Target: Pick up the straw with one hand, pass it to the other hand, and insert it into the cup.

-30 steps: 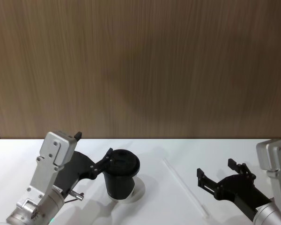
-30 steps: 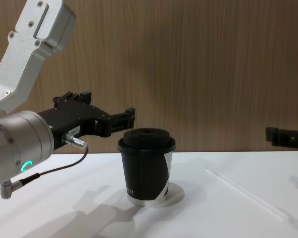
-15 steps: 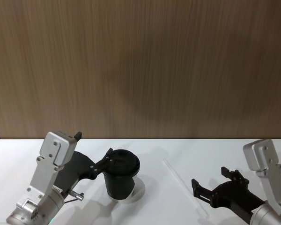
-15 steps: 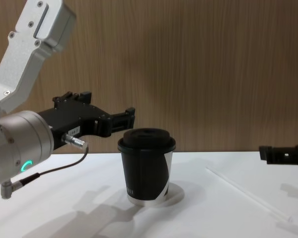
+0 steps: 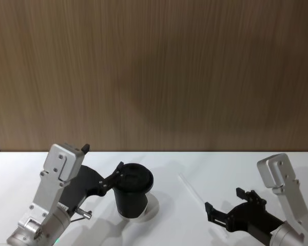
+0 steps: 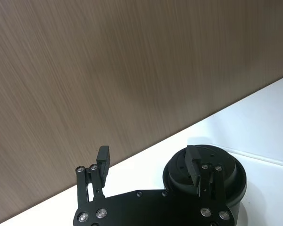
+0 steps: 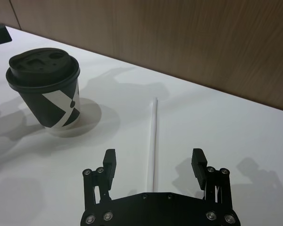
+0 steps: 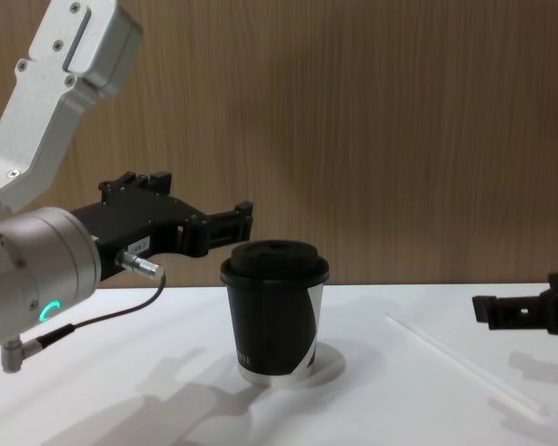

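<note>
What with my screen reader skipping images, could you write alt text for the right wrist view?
The right claw, open, hangs over a white table where a long white straw lies flat, in line with the gap between its jaws. Off to one side, apart from the straw, a black lidded cup stands upright before a wood-grain wall.

Silver wrist (image 8: 28, 269), green ring (image 8: 46, 311), black left tool (image 6: 148, 155)

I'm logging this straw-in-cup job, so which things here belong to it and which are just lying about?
Job: straw, cup, open right gripper over the straw, open left gripper by the cup.
Just there: table, wood wall.
</note>
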Controlling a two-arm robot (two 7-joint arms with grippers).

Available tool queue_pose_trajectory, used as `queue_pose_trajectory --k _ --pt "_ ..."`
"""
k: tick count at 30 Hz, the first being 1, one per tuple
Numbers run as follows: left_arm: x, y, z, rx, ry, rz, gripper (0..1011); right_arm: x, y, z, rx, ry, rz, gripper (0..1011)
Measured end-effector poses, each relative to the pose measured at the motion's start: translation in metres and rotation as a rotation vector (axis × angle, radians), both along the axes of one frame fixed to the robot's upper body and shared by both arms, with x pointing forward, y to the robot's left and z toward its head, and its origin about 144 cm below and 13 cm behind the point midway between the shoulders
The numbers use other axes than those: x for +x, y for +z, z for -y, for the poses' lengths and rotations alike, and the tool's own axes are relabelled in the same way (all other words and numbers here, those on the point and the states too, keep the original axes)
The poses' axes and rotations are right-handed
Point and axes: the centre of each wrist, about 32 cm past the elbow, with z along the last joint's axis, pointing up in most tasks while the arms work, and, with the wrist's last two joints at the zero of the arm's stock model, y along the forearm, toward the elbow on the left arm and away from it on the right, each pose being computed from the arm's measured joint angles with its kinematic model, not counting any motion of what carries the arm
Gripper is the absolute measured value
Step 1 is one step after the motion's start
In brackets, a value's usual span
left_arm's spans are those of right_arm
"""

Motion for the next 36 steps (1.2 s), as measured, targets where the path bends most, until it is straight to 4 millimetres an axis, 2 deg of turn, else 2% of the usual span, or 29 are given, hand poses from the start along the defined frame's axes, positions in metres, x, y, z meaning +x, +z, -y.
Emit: queue_pose_trajectory --k 18,36 --pt "0.0 0.0 0.0 0.0 0.0 0.0 1002 0.007 -0.008 0.003 -0.004 0.011 -0.072 1001" --pt "0.0 0.0 0.0 0.0 0.0 0.0 1002 0.021 -0.016 0.015 0.0 0.003 -0.118 1001"
